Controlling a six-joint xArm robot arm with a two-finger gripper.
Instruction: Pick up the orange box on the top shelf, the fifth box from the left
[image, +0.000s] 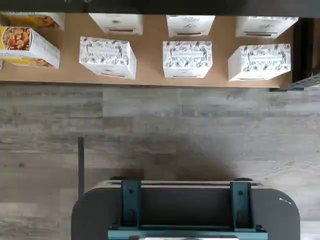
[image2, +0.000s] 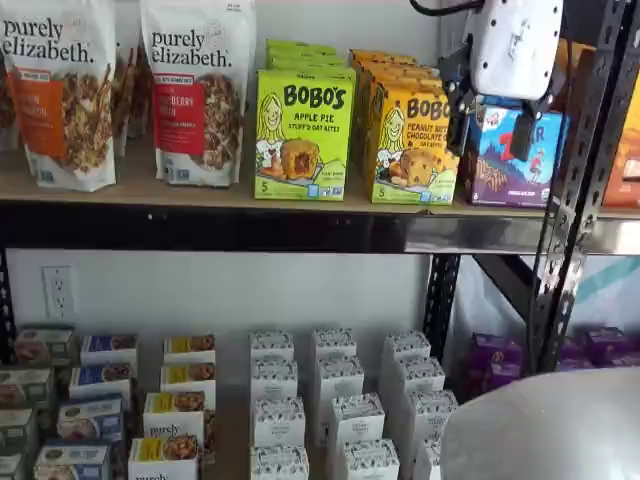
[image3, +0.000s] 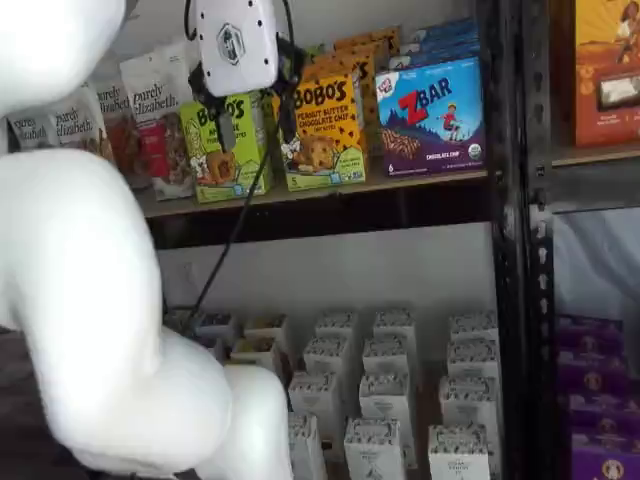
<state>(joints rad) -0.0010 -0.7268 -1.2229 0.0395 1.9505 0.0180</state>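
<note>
Orange box upright on the top shelf, long axis vertical, front facing out.
The tool hangs open in front, box just behind it.

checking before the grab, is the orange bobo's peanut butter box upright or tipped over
Upright. The orange Bobo's box stands on its base on the top shelf, front panel facing out, beside the ZBar box.

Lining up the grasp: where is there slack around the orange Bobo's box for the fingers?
In a shelf view, the orange box stands apart from the lime-green Apple Pie box by a narrow bare strip of the top shelf. Its other side is crowded: the ZBar box sits close, partly behind the gripper.
</note>
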